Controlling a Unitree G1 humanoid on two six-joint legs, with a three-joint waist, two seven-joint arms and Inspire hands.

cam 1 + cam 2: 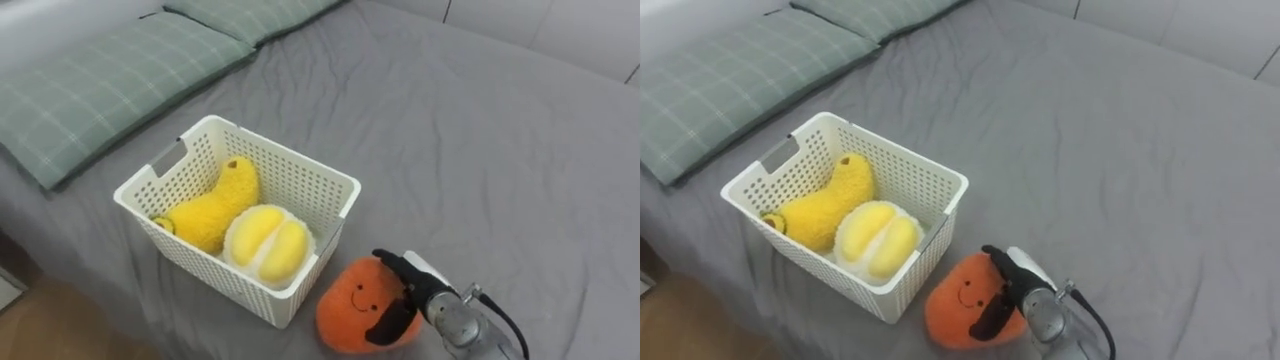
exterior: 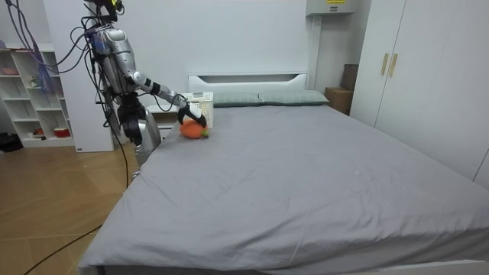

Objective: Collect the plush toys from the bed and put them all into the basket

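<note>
Now we see our right hand point(image 1: 412, 285) open over the orange plush toy point(image 1: 350, 300), dark fingers and thumb not clamping its side. That toy lies on the grey bed point(image 1: 480, 150), just beside the white basket point(image 1: 230, 280) holding a banana toy point(image 1: 215, 205) and a round yellow toy point(image 1: 268, 245).

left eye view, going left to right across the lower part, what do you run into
Yellow banana-shaped plush toy → round yellow-and-cream plush toy (both in the white lattice plastic basket) → round orange plush toy with a face → right hand, open over it.
</note>
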